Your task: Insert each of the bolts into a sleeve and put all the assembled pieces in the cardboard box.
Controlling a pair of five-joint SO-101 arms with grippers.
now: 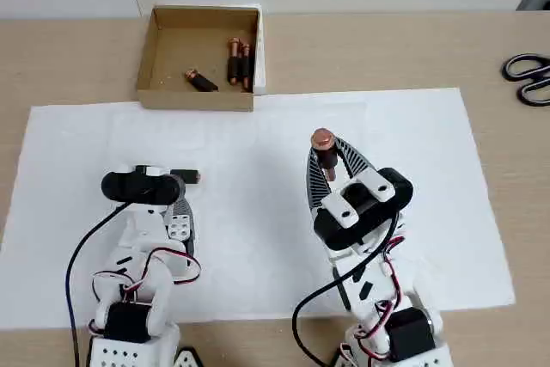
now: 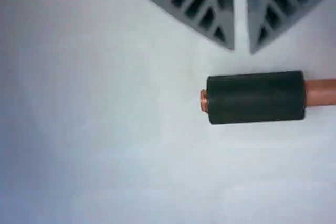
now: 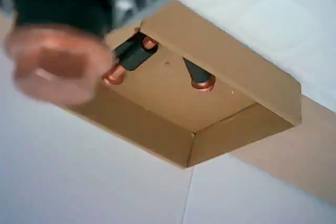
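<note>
My right gripper (image 1: 328, 161) is shut on an assembled piece, a black sleeve (image 1: 327, 161) with the copper bolt head (image 1: 322, 137) sticking out, held above the white paper near the table's middle. The right wrist view shows that bolt head (image 3: 58, 66) close up, with the cardboard box (image 3: 247, 77) beyond it. The box (image 1: 155, 58) at the back holds three assembled pieces (image 1: 236, 62). Another sleeved bolt (image 1: 185, 176) lies on the paper by the left arm. In the left wrist view it (image 2: 255, 98) lies just past my left gripper (image 2: 241, 48), whose jaws stand almost together with nothing between them.
A large white paper sheet (image 1: 258, 238) covers the wooden table under both arms. Scissors (image 1: 528, 79) lie at the far right edge. Open paper lies between the arms and in front of the box.
</note>
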